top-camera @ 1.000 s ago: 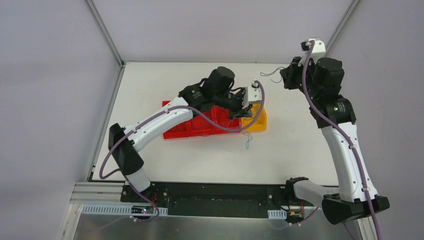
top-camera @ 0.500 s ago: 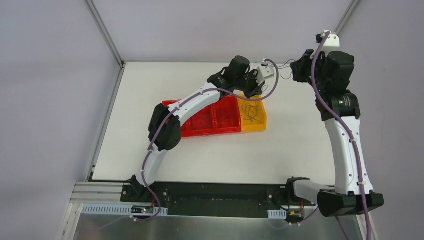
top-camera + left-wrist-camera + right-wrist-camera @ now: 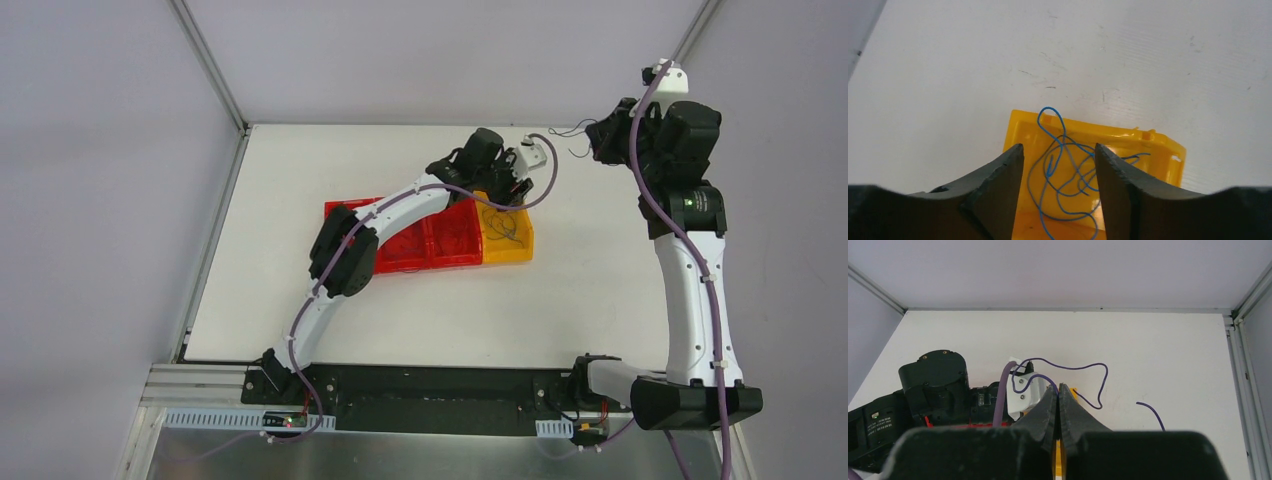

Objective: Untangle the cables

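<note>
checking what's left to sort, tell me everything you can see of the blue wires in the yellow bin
The blue wires are very thin, flexible strands, looped and crossing in a loose tangle. They lie inside the yellow bin, with one loop rising past its far rim. The left gripper hangs open over them, a finger on each side. It is not touching them. The number of strands cannot be told.

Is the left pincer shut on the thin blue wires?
No, the left pincer stands open above the thin blue wires in the yellow plastic bin.
</note>
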